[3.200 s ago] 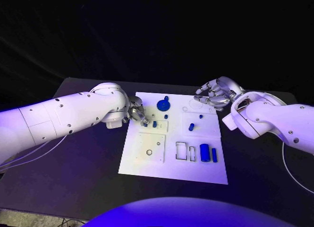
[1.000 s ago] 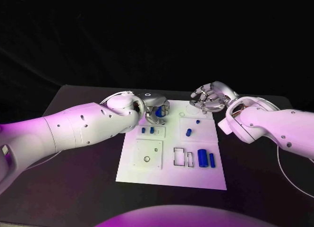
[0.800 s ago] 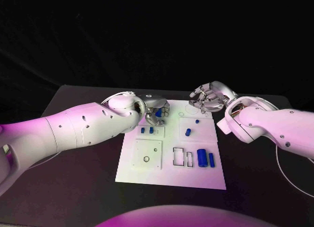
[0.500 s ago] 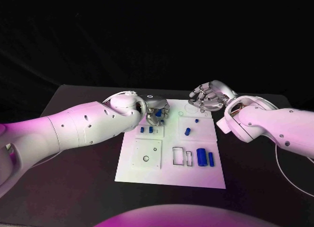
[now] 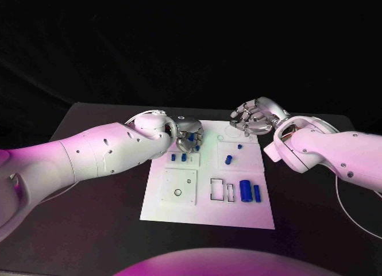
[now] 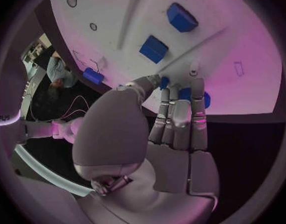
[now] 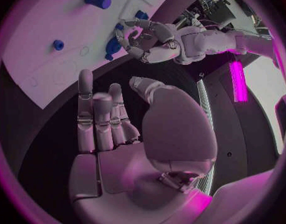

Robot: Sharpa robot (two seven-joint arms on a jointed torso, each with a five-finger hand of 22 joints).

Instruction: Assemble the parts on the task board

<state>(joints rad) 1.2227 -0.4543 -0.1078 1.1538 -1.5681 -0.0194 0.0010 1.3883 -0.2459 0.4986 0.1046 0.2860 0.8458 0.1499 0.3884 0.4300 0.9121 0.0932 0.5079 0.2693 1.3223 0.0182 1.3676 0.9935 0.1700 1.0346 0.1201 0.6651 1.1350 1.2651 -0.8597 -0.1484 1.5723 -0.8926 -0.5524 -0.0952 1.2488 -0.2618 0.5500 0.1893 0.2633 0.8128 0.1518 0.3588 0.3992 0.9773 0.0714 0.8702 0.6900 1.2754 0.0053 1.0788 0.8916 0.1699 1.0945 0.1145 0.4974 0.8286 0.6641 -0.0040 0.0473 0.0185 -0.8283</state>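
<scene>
The white task board [image 5: 205, 204] lies in the middle of the table. My left hand [image 5: 188, 133] hovers low over its far left corner, and its fingertips [image 6: 197, 87] lie on a blue round part [image 6: 205, 100]; I cannot tell whether they grip it. The same blue round part [image 7: 112, 46] appears beside my left hand [image 7: 149, 40] in the right wrist view. My right hand [image 5: 253, 118] hangs above the board's far right corner with its fingers apart and holds nothing. Two small blue parts [image 5: 178, 156] stand side by side just nearer than my left hand.
A blue peg [image 5: 229, 160] and a tiny blue part [image 5: 239, 146] sit right of the middle. Two longer blue parts [image 5: 250, 191] lie near the board's right edge beside empty rectangular slots [image 5: 217, 190]. Black table [image 5: 91, 195] surrounds the board.
Since the oldest frame my left hand has moved from the board's left edge to the far corner over the blue round part. In the last second both hands have barely moved.
</scene>
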